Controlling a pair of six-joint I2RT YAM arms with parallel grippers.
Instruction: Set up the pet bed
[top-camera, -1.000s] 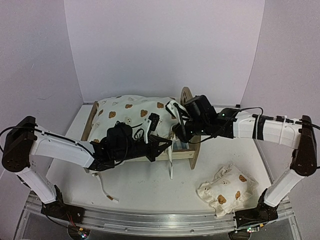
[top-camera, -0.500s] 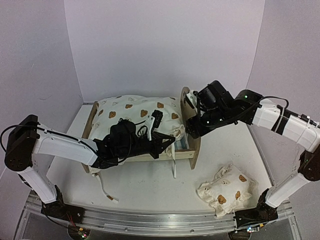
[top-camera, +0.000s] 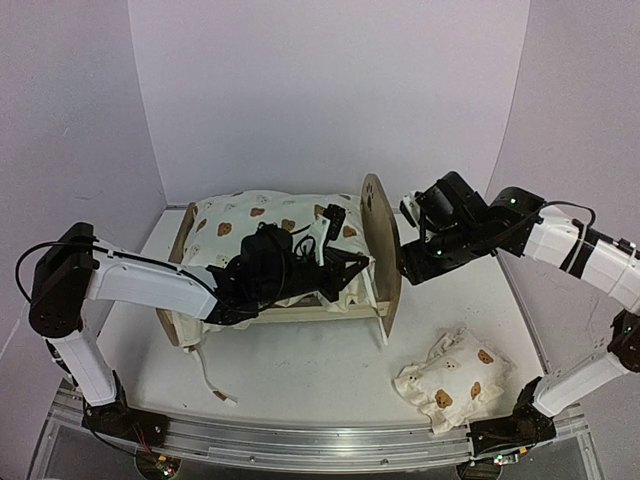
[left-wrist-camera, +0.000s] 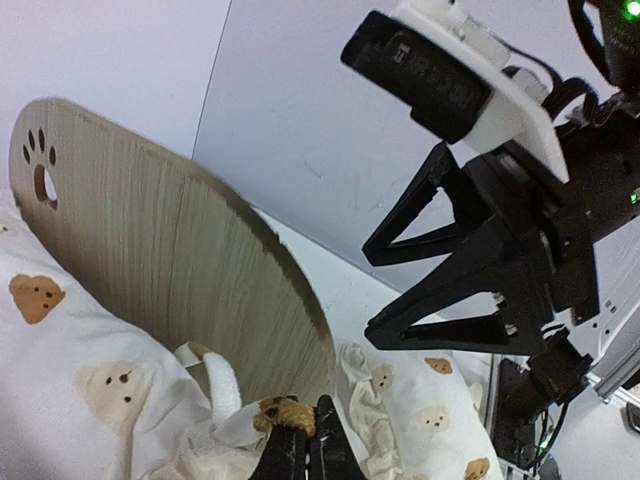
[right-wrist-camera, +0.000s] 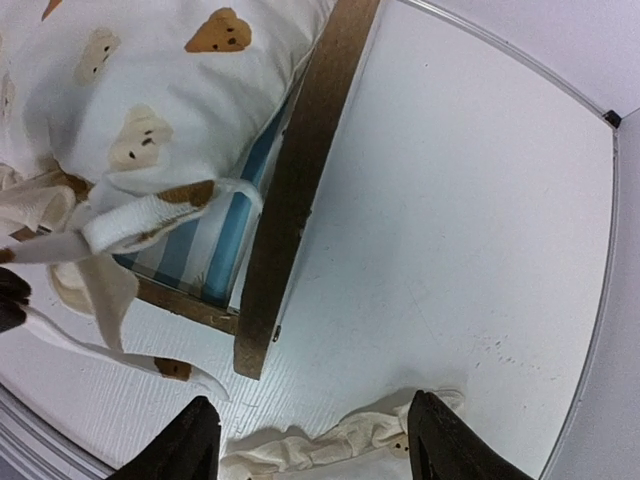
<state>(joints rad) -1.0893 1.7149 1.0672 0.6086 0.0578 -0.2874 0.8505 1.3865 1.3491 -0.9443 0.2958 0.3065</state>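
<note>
The pet bed stands mid-table, its rounded headboard with the paw cutout on the right. A cream bear-print cushion lies on its striped base. My left gripper reaches over the cushion and is shut on a bunched edge of its fabric close to the headboard. My right gripper hangs open and empty just right of the headboard, above the bare table. In the right wrist view its fingers stand wide apart over the table and the edge of a small pillow.
A small bear-print pillow lies crumpled at the front right, close under the right gripper. One cushion tie trails onto the table in front of the bed. White walls close the table at the back and sides.
My right gripper opened, let go of the cushion corner and swung over to the right of the headboard. My left gripper slid right toward the headboard, pulling the cushion edge and the hanging tie.
</note>
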